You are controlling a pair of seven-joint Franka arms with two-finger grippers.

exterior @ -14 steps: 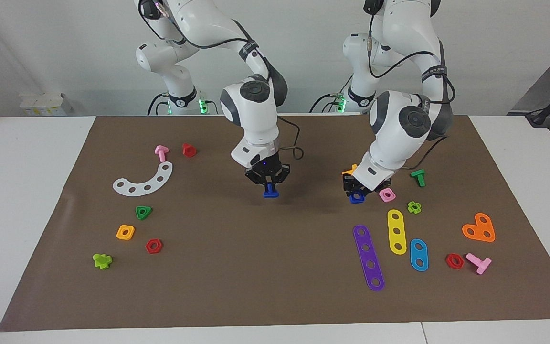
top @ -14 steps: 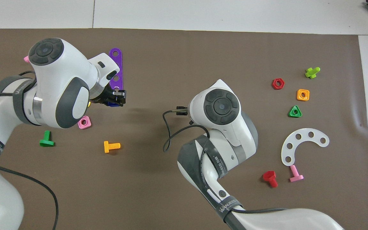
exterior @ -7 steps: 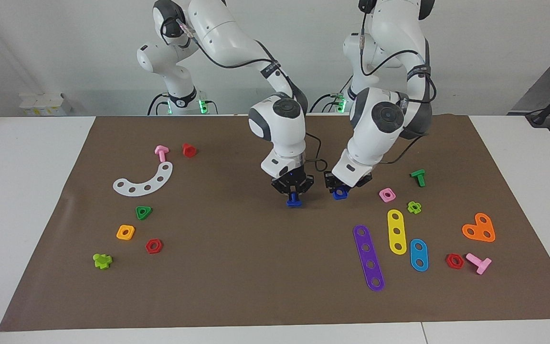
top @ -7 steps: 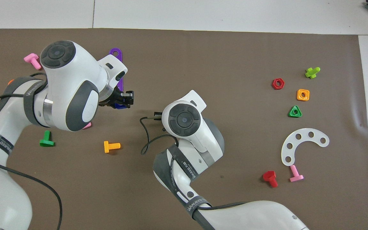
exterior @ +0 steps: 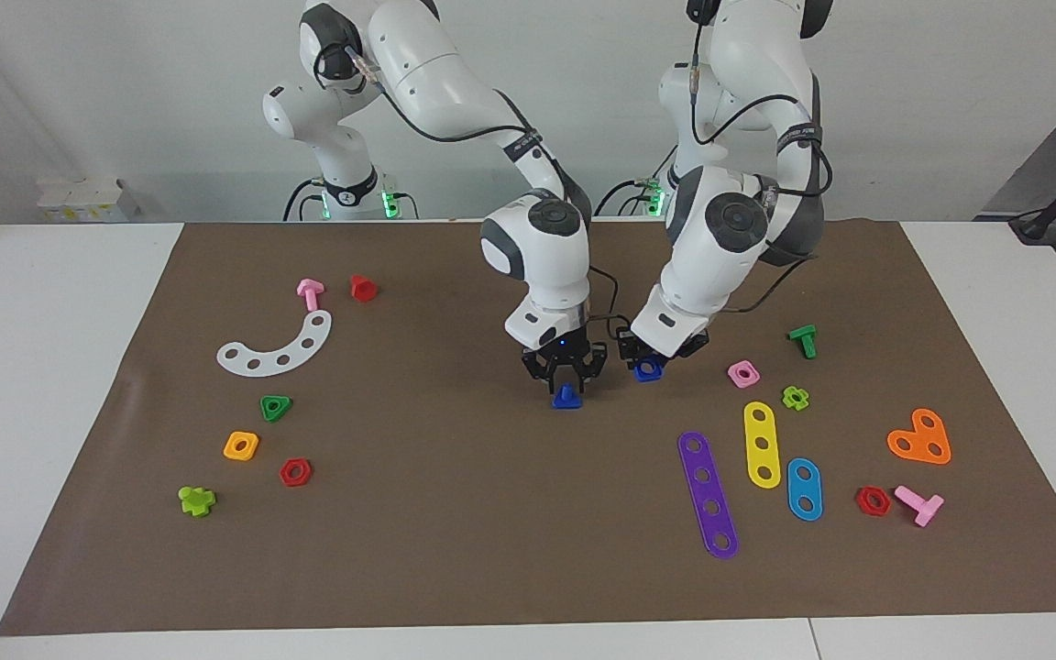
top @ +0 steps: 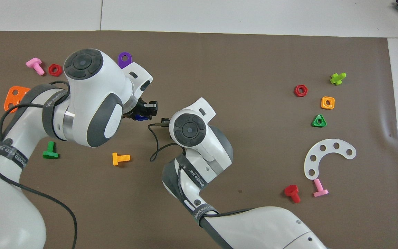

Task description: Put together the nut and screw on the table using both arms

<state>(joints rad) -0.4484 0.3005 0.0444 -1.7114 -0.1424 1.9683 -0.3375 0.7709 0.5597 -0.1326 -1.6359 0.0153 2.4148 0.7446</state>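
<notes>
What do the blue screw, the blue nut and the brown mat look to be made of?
Screw: likely moulded plastic, with uniform saturated blue and a smooth triangular head.
Nut: apparently the same blue plastic, mostly hidden by the left end effector.
Mat: matte brown sheet, perhaps paper or thin felt, since it shows no glare and faint wrinkles near its edges. The exact material is unclear.

Bare mat [exterior: 455, 477] surrounds both grippers; the nearest obstacle, the purple bar, lies toward the left arm's end.

High facing camera, steep overhead camera, both probably sharing the mat [exterior: 455, 550]
</notes>
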